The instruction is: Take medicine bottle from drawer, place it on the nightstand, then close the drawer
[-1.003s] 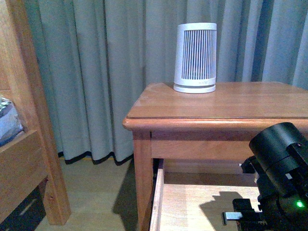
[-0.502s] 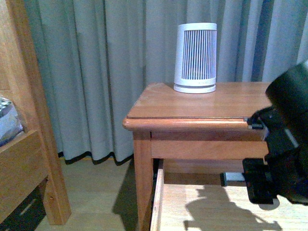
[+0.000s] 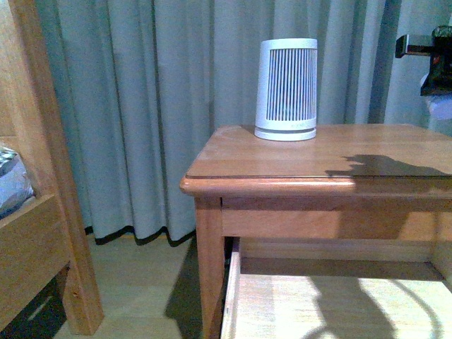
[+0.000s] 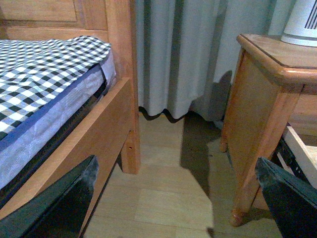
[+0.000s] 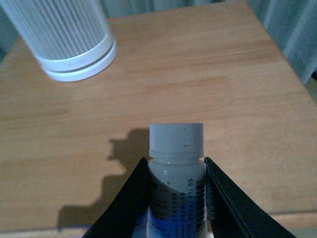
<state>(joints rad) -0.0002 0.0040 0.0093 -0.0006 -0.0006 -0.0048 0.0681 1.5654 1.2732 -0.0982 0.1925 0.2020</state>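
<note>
In the right wrist view my right gripper (image 5: 176, 166) is shut on the medicine bottle (image 5: 177, 136), a small white cylinder with a ribbed cap and a printed label. It hangs over the glossy top of the nightstand (image 5: 208, 74). The front view shows that gripper (image 3: 429, 67) high at the right edge, above the nightstand (image 3: 282, 159), casting a shadow on the top. Below, the drawer (image 3: 332, 304) stands pulled out, its pale wood floor bare where it shows. My left gripper (image 4: 176, 198) is open and empty, low over the floor beside the nightstand (image 4: 262, 99).
A large white ribbed device (image 3: 286, 88) stands at the back of the nightstand top. Grey curtains (image 3: 155, 106) hang behind. A wooden bed frame (image 4: 121, 84) with a checked mattress (image 4: 39, 74) stands to the left, with bare floor (image 4: 163, 198) between it and the nightstand.
My right arm has risen out of the open drawer to above the nightstand top, moving to the upper right of the front view. The drawer has stayed open.
</note>
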